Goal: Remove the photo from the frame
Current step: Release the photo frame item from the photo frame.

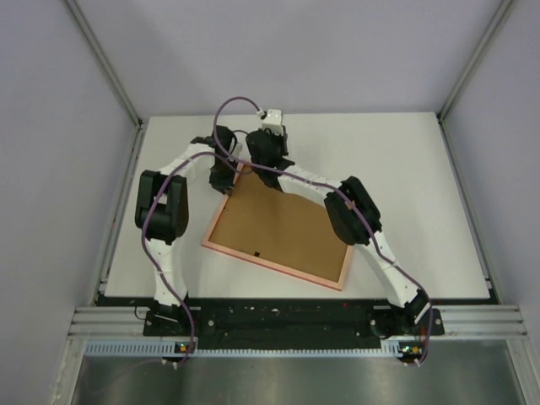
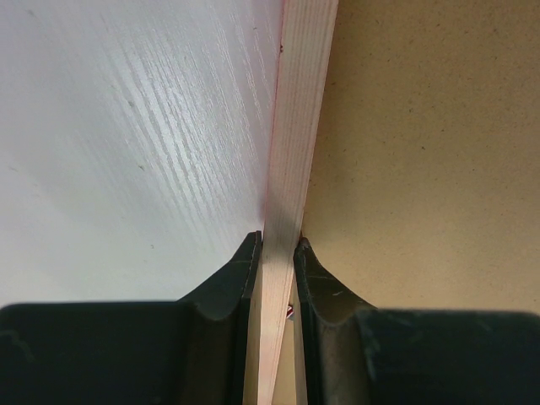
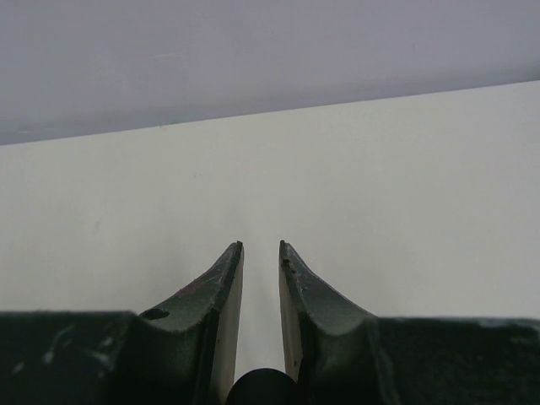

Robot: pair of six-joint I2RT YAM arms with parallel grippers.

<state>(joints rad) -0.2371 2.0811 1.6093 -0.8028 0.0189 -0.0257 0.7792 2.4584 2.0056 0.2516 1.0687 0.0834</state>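
Top external: high behind the arm bases point(image 1: 287, 321), looking down on the whole counter point(image 1: 422, 169).
Left wrist: very close along the frame point(image 2: 291, 126) rim, which the top view shares.
Right wrist: low, facing across the counter to the wall point(image 3: 270, 51).

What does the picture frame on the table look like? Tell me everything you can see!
The frame lies face down on the white table, turned at a slant. Only its back shows: a thin, pale pinkish rim that looks like wood, with a hint of red on its outer edge, around a plain brown backing board. The left gripper has its jaws pinched on the rim near the far left corner. The picture side is hidden.
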